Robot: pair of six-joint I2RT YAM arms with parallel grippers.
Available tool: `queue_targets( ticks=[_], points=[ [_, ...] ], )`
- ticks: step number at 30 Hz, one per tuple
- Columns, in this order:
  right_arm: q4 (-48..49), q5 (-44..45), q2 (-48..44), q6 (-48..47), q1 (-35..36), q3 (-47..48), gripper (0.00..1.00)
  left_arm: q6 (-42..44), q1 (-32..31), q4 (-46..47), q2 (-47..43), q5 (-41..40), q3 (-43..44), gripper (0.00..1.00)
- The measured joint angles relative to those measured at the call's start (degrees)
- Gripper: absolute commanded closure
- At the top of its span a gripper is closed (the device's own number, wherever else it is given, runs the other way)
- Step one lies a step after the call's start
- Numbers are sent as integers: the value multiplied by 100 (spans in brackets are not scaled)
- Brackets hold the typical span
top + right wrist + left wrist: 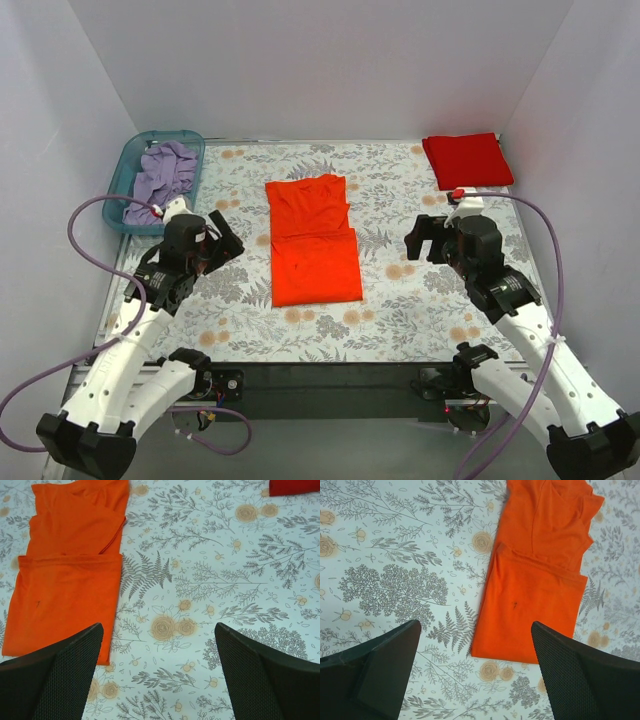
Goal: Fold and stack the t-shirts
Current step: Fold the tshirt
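Both your hands are spread wide and holding nothing: the left hand (222, 238) sits off the left side of the orange t-shirt (314, 240), the right hand (425, 238) off its right side, neither touching it. The shirt lies mid-worktop (420, 300) as a long narrow strip, collar end away from you, with a layer edge running across its middle. The red t-shirt (467, 160) sits folded in the far right corner, well apart.

I'd expect this stuff to be light, limp and floppy, so it won't hold a shape if you lift it from one spot. Pinch the two near corners, one per hand, and catch every layer, or the top ply may slide off. Keep both sides level when you carry it over.
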Motion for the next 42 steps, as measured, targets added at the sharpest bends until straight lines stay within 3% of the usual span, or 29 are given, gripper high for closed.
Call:
queue_targets(
  ticks=[2,3,8,10,15,25,42],
  points=[
    [-2,-9,35,4,0,-114,3,136,0,144,11,144,-173,8],
    [0,-81,120,0,0,-173,13,216,0,227,22,273,-273,8],
    [-15,-785,1054,74,114,-249,27,328,0,487,341,826,-492,9],
    [-63,-861,1456,192,332,-240,35,269,-2,601,597,1043,-527,12],
    [-210,-732,2450,619,1207,39,42,0,-157,693,1290,1425,-730,13],
    [-232,-581,3888,1331,1818,533,45,-404,-903,695,2522,1561,-758,12],
    [-472,-518,4763,1696,2114,898,58,-564,-1021,693,2927,1556,-756,13]
  ],
)
